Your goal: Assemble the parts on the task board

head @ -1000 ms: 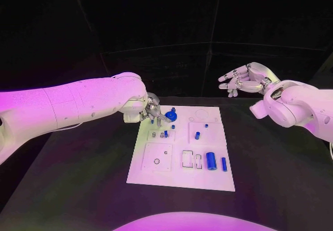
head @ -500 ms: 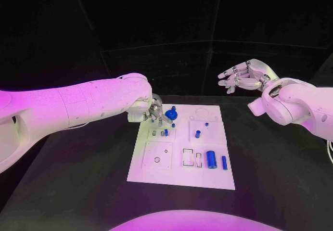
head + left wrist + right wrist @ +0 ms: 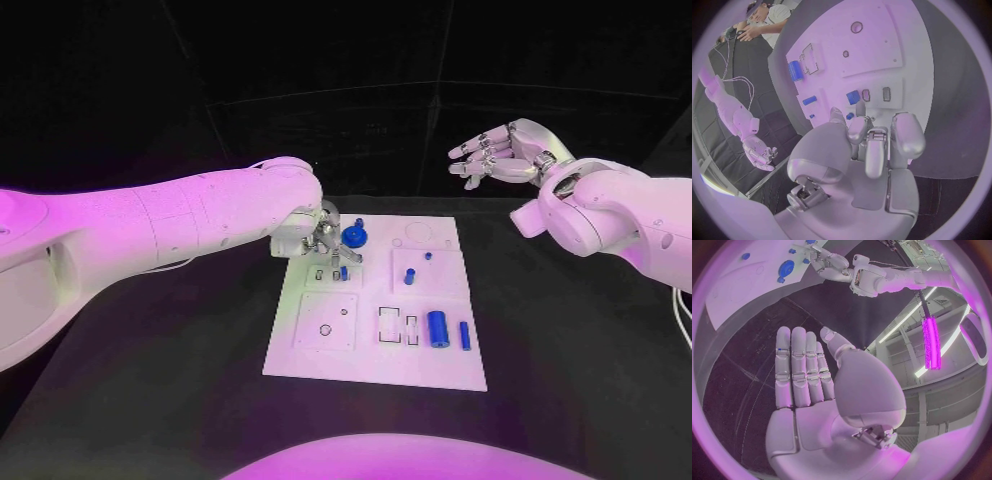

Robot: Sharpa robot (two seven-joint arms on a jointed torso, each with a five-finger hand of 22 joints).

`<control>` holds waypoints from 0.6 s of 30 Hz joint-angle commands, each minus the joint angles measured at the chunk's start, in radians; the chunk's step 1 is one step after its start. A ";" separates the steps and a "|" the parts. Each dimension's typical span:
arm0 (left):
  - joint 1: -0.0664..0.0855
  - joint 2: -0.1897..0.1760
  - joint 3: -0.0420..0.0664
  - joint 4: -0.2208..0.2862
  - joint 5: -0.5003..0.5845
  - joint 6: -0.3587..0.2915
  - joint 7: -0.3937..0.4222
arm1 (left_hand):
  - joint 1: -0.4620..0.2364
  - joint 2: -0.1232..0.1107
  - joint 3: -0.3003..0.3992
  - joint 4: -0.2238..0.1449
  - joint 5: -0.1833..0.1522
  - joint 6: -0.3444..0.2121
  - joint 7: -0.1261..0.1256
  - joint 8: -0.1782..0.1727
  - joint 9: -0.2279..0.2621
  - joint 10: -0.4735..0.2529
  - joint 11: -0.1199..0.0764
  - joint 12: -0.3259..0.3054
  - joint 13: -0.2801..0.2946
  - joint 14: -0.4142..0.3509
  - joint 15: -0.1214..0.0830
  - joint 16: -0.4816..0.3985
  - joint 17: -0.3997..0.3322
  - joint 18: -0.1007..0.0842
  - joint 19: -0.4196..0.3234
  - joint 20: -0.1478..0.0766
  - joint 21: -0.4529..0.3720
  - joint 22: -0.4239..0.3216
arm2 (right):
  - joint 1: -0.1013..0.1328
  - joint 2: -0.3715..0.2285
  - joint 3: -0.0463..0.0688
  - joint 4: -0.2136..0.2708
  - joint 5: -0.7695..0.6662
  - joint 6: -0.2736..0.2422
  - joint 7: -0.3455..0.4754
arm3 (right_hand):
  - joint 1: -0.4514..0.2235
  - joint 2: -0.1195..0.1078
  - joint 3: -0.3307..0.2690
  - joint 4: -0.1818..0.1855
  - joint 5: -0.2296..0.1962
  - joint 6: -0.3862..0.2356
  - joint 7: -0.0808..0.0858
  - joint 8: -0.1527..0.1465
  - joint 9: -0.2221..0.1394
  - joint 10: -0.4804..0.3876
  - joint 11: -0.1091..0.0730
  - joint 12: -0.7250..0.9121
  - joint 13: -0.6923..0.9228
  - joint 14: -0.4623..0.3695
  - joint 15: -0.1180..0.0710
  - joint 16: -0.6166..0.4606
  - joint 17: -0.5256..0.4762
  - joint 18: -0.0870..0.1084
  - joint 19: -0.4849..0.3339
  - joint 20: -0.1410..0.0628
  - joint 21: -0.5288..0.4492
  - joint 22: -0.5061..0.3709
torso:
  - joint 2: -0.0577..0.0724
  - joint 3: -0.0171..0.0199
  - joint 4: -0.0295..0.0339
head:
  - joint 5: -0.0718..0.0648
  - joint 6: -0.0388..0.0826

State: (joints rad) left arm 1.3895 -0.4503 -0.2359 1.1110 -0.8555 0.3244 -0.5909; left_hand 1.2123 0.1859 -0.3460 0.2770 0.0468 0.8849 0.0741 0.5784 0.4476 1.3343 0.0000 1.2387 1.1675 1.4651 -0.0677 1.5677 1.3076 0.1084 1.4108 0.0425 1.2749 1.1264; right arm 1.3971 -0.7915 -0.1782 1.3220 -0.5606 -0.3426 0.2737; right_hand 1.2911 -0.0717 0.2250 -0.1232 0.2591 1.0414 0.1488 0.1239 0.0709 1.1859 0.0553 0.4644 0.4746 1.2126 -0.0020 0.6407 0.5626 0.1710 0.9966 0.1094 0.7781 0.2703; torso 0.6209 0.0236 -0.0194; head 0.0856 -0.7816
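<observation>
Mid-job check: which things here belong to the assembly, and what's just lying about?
Job:
task board
round blue part
blue cylinder
slim blue bar
left hand, over the board's far left corner

Lying about:
black table
right hand, raised, holding nothing

In the head view the left hand point(image 3: 320, 240) sits over the far left corner of the board point(image 3: 378, 375), and its fingers cover whatever lies under them; whether they pinch a part cannot be told. In the left wrist view the curled fingers point(image 3: 873, 145) hide the near edge of the board point(image 3: 898, 75), and a small blue part point(image 3: 850, 116) shows only partly beside them. The tiny parts by the round blue piece point(image 3: 355, 238) are too small to identify. In the right wrist view the board point(image 3: 748, 282) is cut off by the circle's rim.
</observation>
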 commanded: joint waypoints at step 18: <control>-0.009 0.014 0.000 -0.030 -0.008 0.053 0.012 | 0.023 -0.009 0.010 -0.016 0.006 -0.029 0.007 0.003 0.002 -0.013 0.005 0.003 -0.005 0.106 0.007 0.003 0.263 -0.017 -0.007 0.003 0.009 0.006 | 0.002 0.013 0.000 -0.006 0.008 -0.007 -0.011 | 0.000 0.002 0.001 0.005 0.006 -0.020 0.004 -0.006 -0.002 -0.003 0.010 -0.017 -0.019 -0.009 0.009 -0.017 -0.016 0.010 -0.008 0.008 -0.022 -0.009 | -0.001 0.0014 0.0012 | 0.000 -0.003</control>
State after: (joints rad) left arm 1.3798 -0.4375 -0.2363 1.0821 -0.8571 0.3547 -0.5876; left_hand 1.2250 0.1802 -0.3377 0.2633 0.0468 0.8644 0.0802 0.5782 0.4485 1.3272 0.0071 1.2387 1.1638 1.4651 -0.0676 1.5678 1.3075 0.1084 1.4080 0.0453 1.2787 1.1310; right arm 1.3970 -0.7797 -0.1782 1.3162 -0.5582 -0.3439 0.2625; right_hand 1.2911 -0.0718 0.2250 -0.1232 0.2591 1.0283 0.1502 0.1239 0.0701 1.1824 0.0589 0.4518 0.4569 1.2057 0.0052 0.6294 0.5472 0.1711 0.9919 0.1143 0.7587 0.2620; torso 0.6202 0.0249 -0.0176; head 0.0856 -0.7844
